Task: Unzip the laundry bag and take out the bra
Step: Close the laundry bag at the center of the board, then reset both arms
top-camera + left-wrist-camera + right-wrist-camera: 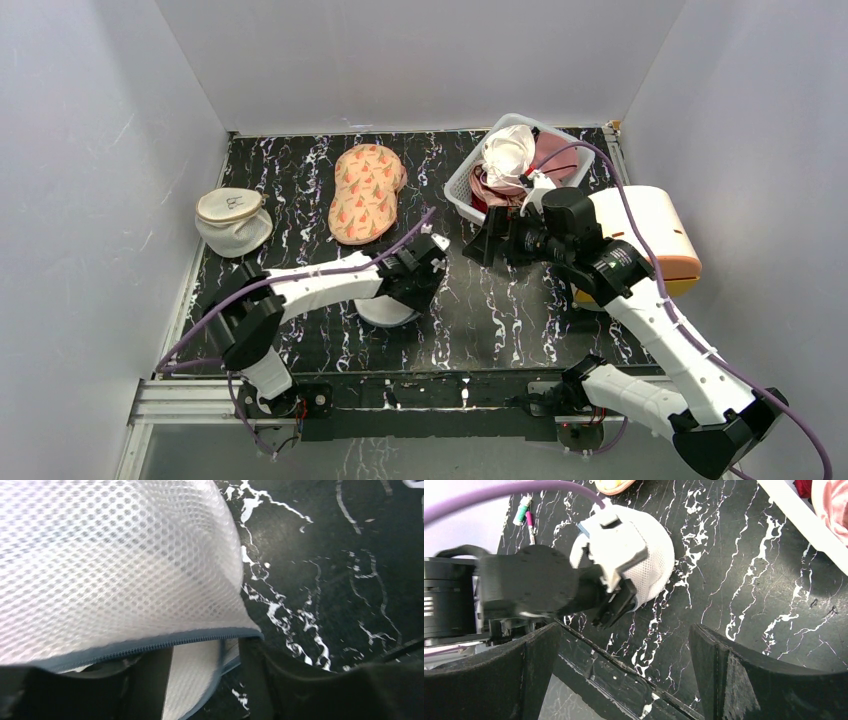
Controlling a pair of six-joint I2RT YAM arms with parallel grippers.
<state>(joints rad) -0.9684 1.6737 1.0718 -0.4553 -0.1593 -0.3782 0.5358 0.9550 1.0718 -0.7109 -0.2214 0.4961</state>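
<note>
**At the table's near middle: left claw parted across the bag's zip rim**

Near the front edge of the black, white-veined marble-patterned table, the round, dome-shaped white-grey fine-mesh laundry bag is seen lying dome side up. From above it is mostly covered by the left claw. A grey zip is run around its rim. In the left wrist view that rim is stretched across the gap between the two dark fingers, which are set a moderate way apart. Mesh is seen between them, but whether the pads are pressed on it cannot be told, nor whether the zip is parted there.

The right claw is placed well apart from the bag, to its right and farther back. Its jaws are spread wide and nothing is gripped between them.

Just behind it, a white slatted plastic basket is filled with white, pink and red cloth. A peach, leaf-printed, peanut-shaped pad is laid at the back middle. A second mesh pouch with a cream top panel is laid at the far left. A cream box with an orange base is set at the right edge.
</note>
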